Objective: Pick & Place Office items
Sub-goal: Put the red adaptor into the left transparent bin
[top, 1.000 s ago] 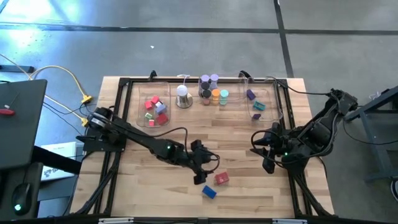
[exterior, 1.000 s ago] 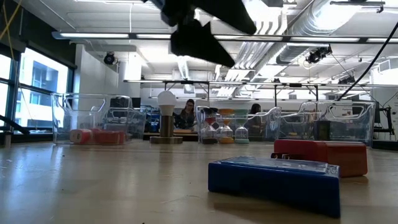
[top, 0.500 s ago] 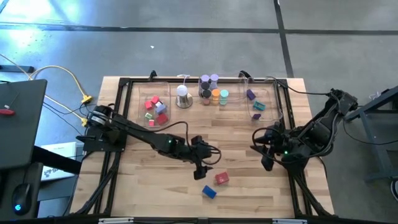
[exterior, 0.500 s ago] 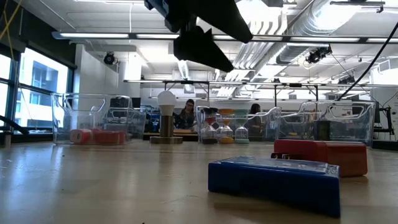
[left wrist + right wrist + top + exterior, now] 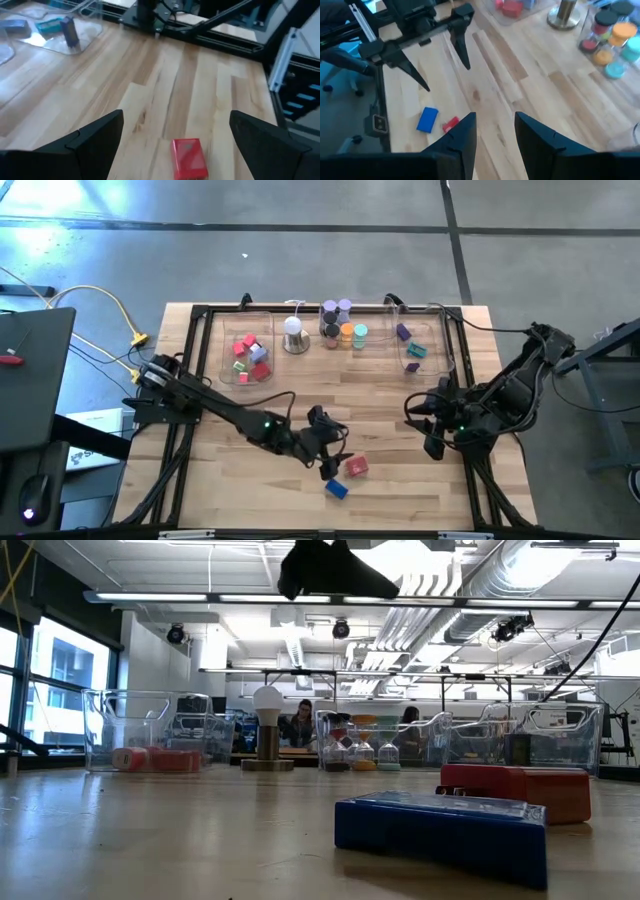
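Moving closer to the small red block (image 5: 356,467) since a moment ago, the left gripper (image 5: 331,461) is now hanging just beside it in the high view, on the side toward the clear plastic trays. Its jaws are standing wide open and holding nothing. That looks like it is getting ready to pick the red block up. The small blue block (image 5: 336,489) is lying near the red block, on the side away from the trays. The right gripper (image 5: 433,442) is waiting well apart from the red block, partly closed and holding nothing.

In the low view, the left gripper (image 5: 330,568) is showing higher up than before, so only its dark tip is peeking in at the top. The red block (image 5: 515,793) is sitting flat on the wooden table (image 5: 180,840), partly behind the blue block (image 5: 440,836).

In the left wrist view, the red block (image 5: 189,158) is lying flat between the two open fingers (image 5: 85,145). It is looking shiny, flat and boxy.

In the right wrist view, the blue block (image 5: 427,120) is lying near the red block (image 5: 451,124), under the open left gripper (image 5: 445,67).
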`<action>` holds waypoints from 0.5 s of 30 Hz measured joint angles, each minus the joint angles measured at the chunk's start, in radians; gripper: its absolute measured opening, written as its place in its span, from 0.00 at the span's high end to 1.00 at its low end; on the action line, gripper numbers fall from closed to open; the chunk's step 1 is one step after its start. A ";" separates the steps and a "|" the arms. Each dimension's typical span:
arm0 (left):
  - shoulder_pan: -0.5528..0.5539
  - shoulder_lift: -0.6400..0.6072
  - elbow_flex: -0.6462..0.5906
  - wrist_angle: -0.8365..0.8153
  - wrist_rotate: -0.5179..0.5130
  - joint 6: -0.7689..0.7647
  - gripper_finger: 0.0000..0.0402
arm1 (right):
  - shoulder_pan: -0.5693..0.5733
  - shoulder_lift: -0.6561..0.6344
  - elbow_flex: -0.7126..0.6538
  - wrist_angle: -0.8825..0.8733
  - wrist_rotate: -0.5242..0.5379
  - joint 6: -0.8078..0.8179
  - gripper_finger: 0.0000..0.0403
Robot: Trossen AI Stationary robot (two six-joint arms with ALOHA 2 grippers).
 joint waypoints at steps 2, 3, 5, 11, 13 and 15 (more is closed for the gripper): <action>-0.001 0.013 0.000 0.005 -0.009 -0.009 0.11 | 0.010 0.000 0.000 0.000 0.024 -0.018 0.70; -0.005 0.025 0.000 0.011 -0.009 -0.010 0.11 | 0.013 0.000 0.000 0.000 0.032 -0.026 0.70; -0.009 0.051 0.000 0.032 -0.010 -0.013 0.11 | 0.021 0.000 0.000 0.000 0.036 -0.029 0.70; -0.016 0.129 0.000 0.107 -0.009 -0.014 0.11 | 0.036 0.000 0.000 -0.007 0.044 -0.030 0.70; -0.018 0.146 0.001 0.121 -0.009 -0.010 0.11 | 0.042 0.000 0.000 -0.009 0.045 -0.029 0.70; -0.018 0.171 0.000 0.142 0.004 0.002 0.11 | 0.043 0.000 0.000 -0.009 0.050 -0.029 0.70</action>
